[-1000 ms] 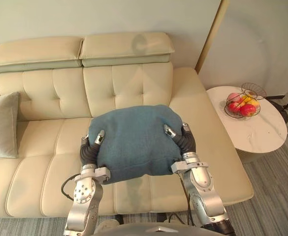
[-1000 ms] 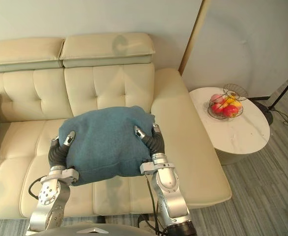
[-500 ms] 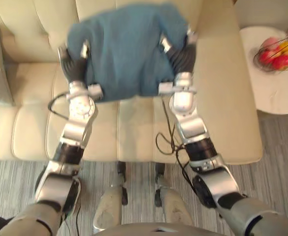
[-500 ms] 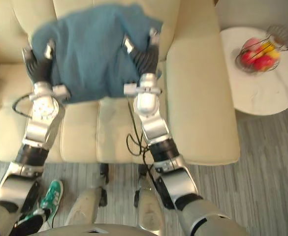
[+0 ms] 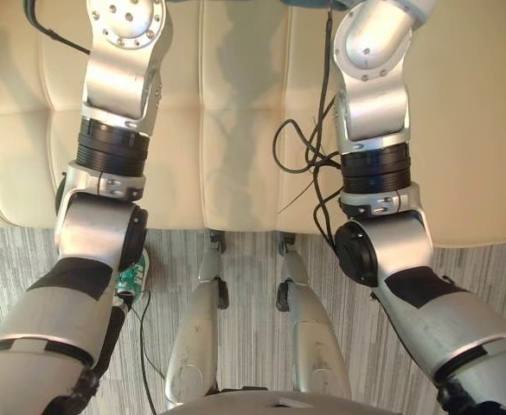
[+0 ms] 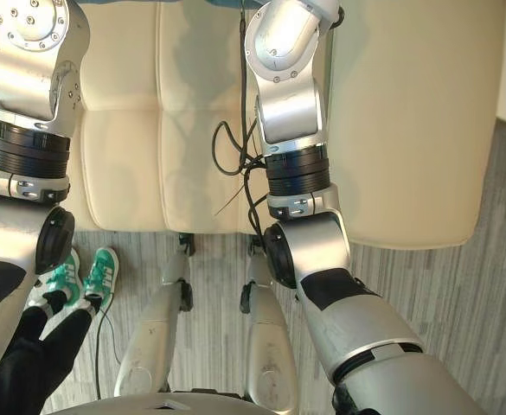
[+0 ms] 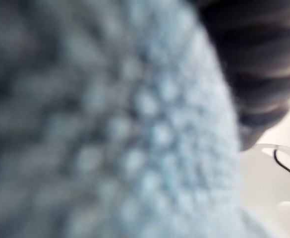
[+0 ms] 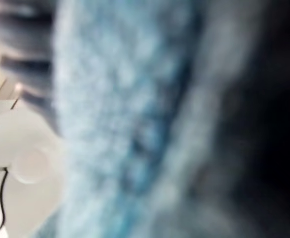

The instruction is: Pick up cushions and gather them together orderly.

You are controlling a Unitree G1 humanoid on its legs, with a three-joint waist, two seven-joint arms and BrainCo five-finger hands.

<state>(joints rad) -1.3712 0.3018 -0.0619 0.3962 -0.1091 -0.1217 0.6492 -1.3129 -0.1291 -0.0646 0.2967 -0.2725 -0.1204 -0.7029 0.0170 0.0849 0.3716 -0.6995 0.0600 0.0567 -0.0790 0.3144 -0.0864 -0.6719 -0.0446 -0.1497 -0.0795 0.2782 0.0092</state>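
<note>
A blue fuzzy cushion [image 7: 110, 124] presses close against my left hand [image 7: 254, 59], whose dark ribbed cover lies along its edge. In the right wrist view the same cushion [image 8: 120, 99] lies against my right hand [image 8: 268, 129], with dark fingers [image 8: 26, 54] laid on its far edge. Both arms reach up over the cream sofa [image 5: 235, 130], and a sliver of the cushion [image 5: 309, 3] shows at the top edge between them. The cushion is held between the two hands, above the sofa seat.
The sofa's front edge [image 6: 391, 238] runs across the view above a grey striped carpet [image 6: 460, 285]. A person's green shoes [image 6: 97, 268] and dark trouser leg [image 6: 28, 363] stand on the carpet at my left.
The head camera has tipped steeply down, so the sofa back, side table and cushion have slid up out of the eye views. The cushion stays between my hands.
</note>
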